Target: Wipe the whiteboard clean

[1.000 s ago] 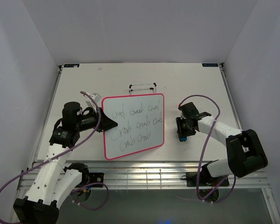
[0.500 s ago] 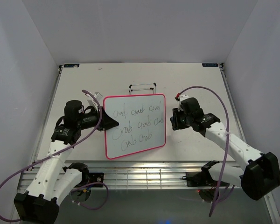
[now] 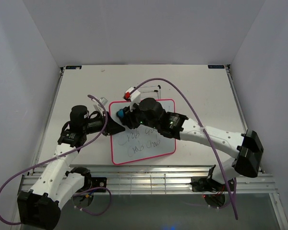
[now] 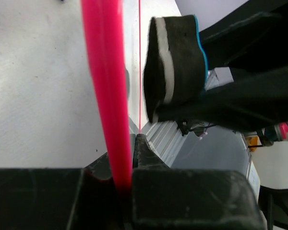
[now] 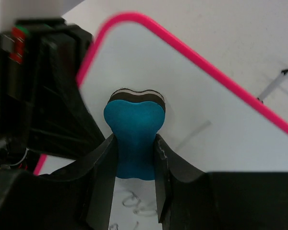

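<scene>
The whiteboard (image 3: 149, 146) with a pink frame is held up, tilted, over mid-table, dark scribbles on its lower half. My left gripper (image 3: 116, 127) is shut on its left edge; the pink frame (image 4: 105, 91) runs between the jaws in the left wrist view. My right gripper (image 3: 125, 115) is shut on the blue bone-shaped eraser (image 5: 134, 139) and holds it against the board's upper left corner. The eraser also shows in the top view (image 3: 121, 114) and, edge-on with its dark felt, in the left wrist view (image 4: 175, 62). The board face (image 5: 216, 139) around the eraser is clean; scribbles (image 5: 134, 199) lie below it.
A thin black wire stand (image 3: 156, 87) stands just behind the board, partly hidden by the right arm. The right arm reaches across the board from the right. White walls enclose the table on three sides; a metal rail (image 3: 149, 179) runs along the near edge.
My right gripper has swept with the eraser from the board's right side across to its upper left corner. The top line of scribbles is mostly hidden by the right arm. The left gripper has stayed on the board's edge.
</scene>
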Action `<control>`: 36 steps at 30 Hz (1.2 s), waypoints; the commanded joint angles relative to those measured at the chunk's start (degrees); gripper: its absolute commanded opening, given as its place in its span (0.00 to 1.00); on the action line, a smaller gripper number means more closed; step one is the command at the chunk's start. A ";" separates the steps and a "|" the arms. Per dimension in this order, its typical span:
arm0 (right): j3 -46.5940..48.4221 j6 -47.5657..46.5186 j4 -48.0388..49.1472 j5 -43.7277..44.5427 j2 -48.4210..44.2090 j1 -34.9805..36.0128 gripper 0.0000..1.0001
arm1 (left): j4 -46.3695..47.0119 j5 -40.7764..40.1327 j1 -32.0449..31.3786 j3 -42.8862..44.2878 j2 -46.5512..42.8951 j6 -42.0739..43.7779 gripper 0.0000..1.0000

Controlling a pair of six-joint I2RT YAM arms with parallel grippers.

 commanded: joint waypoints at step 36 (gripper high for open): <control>37.46 -2.70 -26.28 -3.90 25.63 5.85 0.29 | 5.12 5.07 -1.64 -2.10 -1.82 5.09 0.00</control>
